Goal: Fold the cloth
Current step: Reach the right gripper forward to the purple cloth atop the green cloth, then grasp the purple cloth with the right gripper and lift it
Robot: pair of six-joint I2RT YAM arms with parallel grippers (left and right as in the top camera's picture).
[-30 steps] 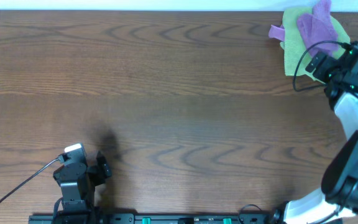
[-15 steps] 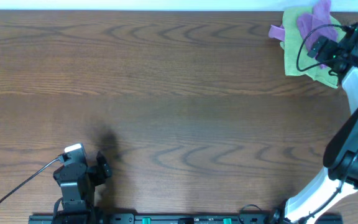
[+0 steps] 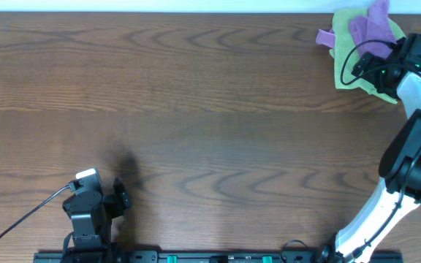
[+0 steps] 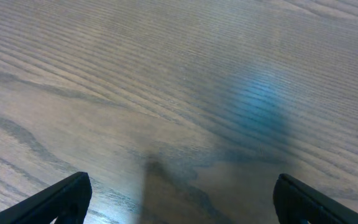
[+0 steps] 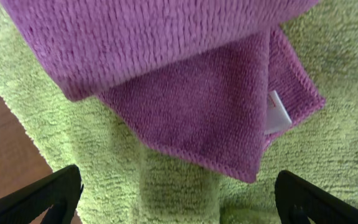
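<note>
Cloth [image 5: 197,106] soft, light, limp, heaped on green cloth [image 5: 73,137] at table's [image 3: 196,109] 1 o'clock; right gripper [image 5: 179,202] hovers, jaws apart; hemmed corner judged best pinch.

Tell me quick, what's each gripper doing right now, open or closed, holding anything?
Left gripper: open, empty, over the table.
Right gripper: open, empty, over the purple cloth on the green cloth.

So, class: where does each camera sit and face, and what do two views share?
Overhead: above the table, facing straight down; left hand and right hand show.
Left wrist: behind the left hand, facing bare wood; its fingertips show.
Right wrist: behind the right hand, close over purple cloth on green cloth; its fingertips show.
Shared: overhead and right wrist both see the cloths.
</note>
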